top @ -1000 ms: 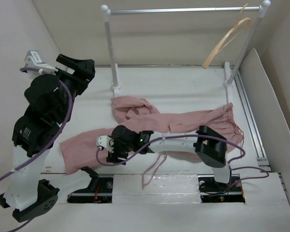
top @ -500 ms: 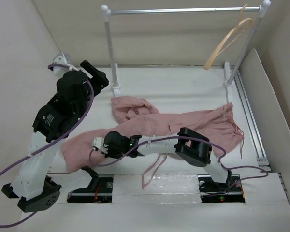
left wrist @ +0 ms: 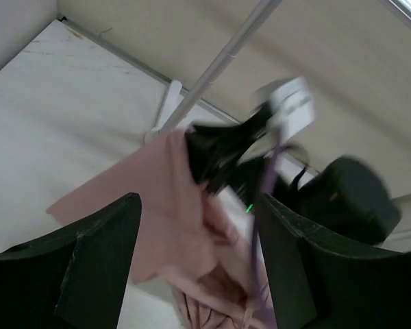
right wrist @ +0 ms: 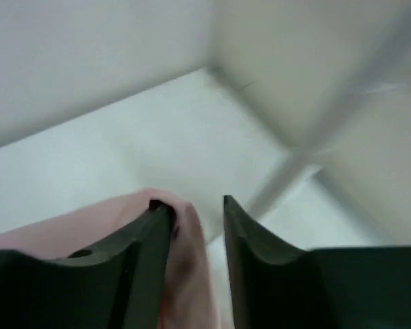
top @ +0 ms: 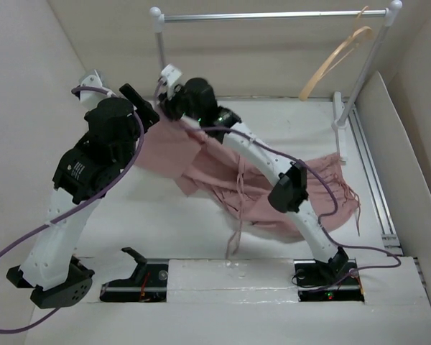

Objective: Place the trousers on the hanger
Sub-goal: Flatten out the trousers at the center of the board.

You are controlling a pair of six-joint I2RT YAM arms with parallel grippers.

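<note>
White table top [top: 165,223], matte, boxed in by plain cream walls: back wall [top: 258,65], left wall [top: 21,86], and a lower white panel [top: 388,144] on the right. Silver-and-white clothes rail [top: 273,14] spans the far edge with both posts standing on the table. Metal track [top: 371,180] runs along the right edge. Light is even, shadows are soft.

Open room over near-left table [top: 165,230]; rail post [top: 160,57], draped trousers [top: 201,158] beyond.

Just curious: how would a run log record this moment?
right pincer: gripping trousers, raised | left pincer: open, empty | hanger: on rail
</note>
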